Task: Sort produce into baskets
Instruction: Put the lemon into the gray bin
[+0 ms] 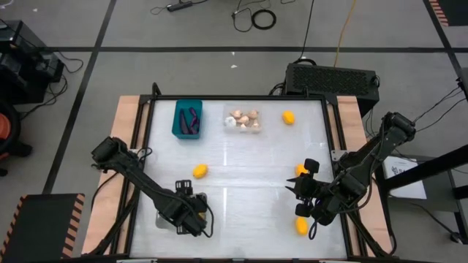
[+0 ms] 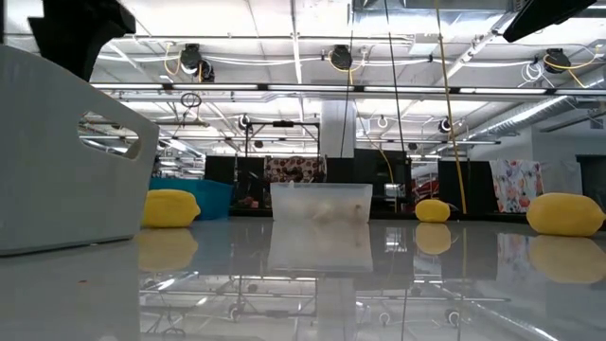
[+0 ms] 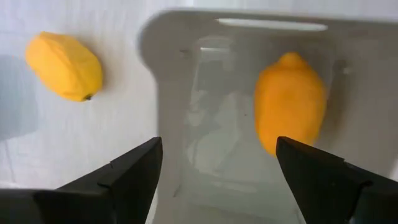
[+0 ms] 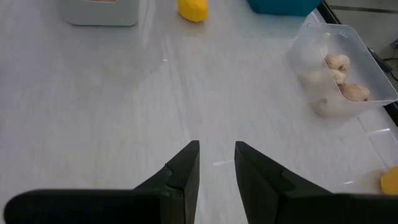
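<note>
Hiding most of the grey bin (image 1: 162, 219), left gripper (image 1: 191, 217) hovers spread.

Free room and obstacles on the counter (image 1: 241, 204).
Centre open; teal basket (image 1: 187, 120) and clear basket (image 1: 243, 121) line the far edge; grey basket (image 1: 170, 216) occupies the near-left corner; lemons (image 1: 199, 171) scattered between.

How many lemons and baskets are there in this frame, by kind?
Lemons: 5 (4 loose on the table, 1 in the grey basket)
Baskets: 3 (teal, clear, grey)
Total: 8
Eggplants and garlic are not counted here.
</note>
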